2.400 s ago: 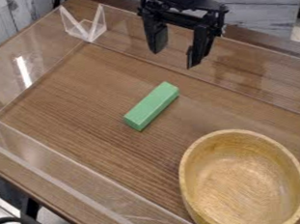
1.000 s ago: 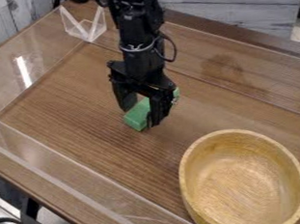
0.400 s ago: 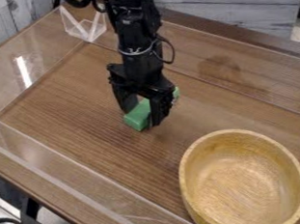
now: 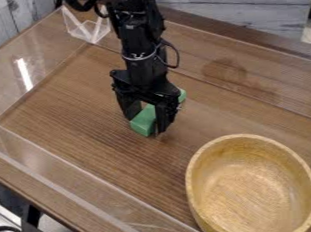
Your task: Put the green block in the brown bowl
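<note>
Green and presumably light and rigid, the block (image 4: pixel 144 121) suits a grasp across its narrow middle by the gripper (image 4: pixel 147 110), its fingers spread wide around it.

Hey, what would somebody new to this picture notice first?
Probably the big tan wooden bowl, standing out at the lower right. Next, the dark robot gripper, reaching down from the top with its jaws around the bright green block near the middle of the table.
</note>
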You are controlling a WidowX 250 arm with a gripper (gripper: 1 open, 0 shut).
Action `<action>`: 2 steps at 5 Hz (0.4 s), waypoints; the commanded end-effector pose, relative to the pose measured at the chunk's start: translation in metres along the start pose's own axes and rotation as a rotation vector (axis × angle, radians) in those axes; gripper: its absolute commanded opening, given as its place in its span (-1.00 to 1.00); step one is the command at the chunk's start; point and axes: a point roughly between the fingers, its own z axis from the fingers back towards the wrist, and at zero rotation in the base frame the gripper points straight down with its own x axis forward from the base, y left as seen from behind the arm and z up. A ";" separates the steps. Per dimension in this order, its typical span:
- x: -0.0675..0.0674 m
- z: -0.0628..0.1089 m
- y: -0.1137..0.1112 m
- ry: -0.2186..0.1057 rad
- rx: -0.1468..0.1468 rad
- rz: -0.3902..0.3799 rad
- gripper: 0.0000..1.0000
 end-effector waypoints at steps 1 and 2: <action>0.008 0.008 0.002 -0.034 0.002 0.011 1.00; 0.008 0.008 0.002 -0.031 -0.004 0.020 1.00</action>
